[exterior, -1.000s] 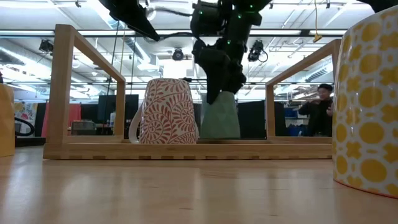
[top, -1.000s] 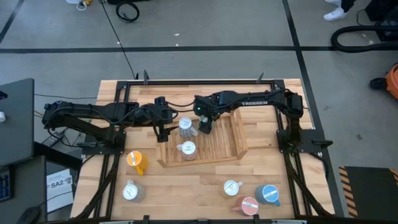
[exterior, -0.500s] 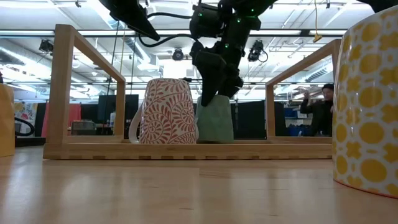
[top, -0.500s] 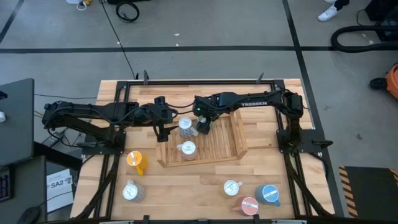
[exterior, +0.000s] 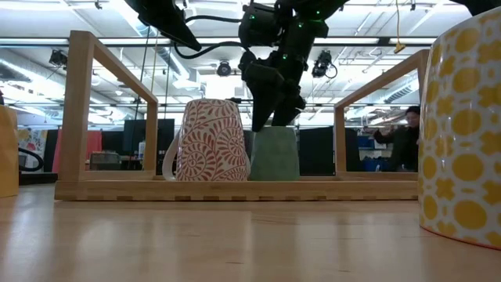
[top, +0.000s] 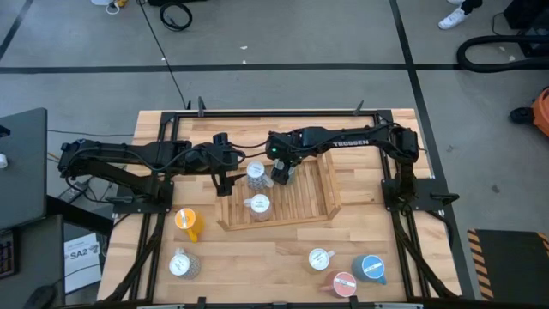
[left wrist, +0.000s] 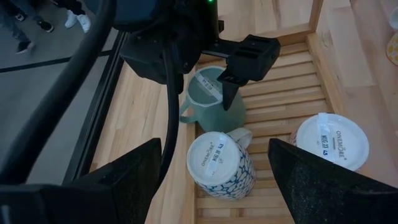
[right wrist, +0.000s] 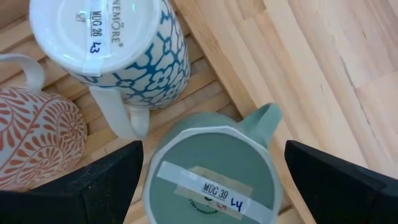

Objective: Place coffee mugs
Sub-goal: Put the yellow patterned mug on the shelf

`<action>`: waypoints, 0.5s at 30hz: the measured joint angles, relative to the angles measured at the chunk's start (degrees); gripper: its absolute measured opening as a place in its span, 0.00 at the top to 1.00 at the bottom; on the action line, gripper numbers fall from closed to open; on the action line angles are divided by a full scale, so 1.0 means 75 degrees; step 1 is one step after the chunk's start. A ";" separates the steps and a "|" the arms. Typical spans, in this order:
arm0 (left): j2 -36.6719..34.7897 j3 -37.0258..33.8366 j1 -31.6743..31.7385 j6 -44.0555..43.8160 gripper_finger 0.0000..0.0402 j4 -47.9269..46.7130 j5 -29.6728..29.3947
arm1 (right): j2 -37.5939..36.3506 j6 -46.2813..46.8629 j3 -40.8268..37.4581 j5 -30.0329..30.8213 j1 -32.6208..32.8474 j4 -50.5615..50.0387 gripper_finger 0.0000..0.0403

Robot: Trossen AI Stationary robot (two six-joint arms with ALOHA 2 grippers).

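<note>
Three coffee mugs stand upside down on their rims in the wooden slatted tray (top: 310, 194): a pale green one (right wrist: 211, 165), a blue-patterned one (right wrist: 118, 46) and a red-patterned one (right wrist: 37, 134). My right gripper (right wrist: 212, 149) is open, pointing steeply down, with one finger on either side of the green mug's upturned base (exterior: 274, 153); a narrow gap shows beside each finger. My left gripper (top: 226, 181) hangs open and empty above the tray's left end.
Outside the tray, near the table's front, stand an orange mug (top: 187, 221), a speckled grey mug (top: 181, 264), a yellow-patterned mug (top: 320, 258), a pink mug (top: 344, 283) and a blue mug (top: 371, 268). The tray's right third is bare slats. A person stands in the room behind (exterior: 405, 141).
The green mug has sunk a little under my right gripper, tipped briefly to one side, and now stands level on the tray's slats. My right gripper has opened slightly wider, its fingertips still around the mug's top.
</note>
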 joint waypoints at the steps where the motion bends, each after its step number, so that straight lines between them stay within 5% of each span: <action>1: 0.0000 0.0000 0.0000 0.0000 0.25 0.0000 0.0000 | 0.0000 0.0000 0.0000 0.0000 0.0001 0.0000 0.02; 15: 0.0000 0.0000 0.0000 -0.0003 0.25 -0.0003 0.0003 | 0.0000 -0.0221 0.0047 0.0052 -0.0013 0.0013 0.01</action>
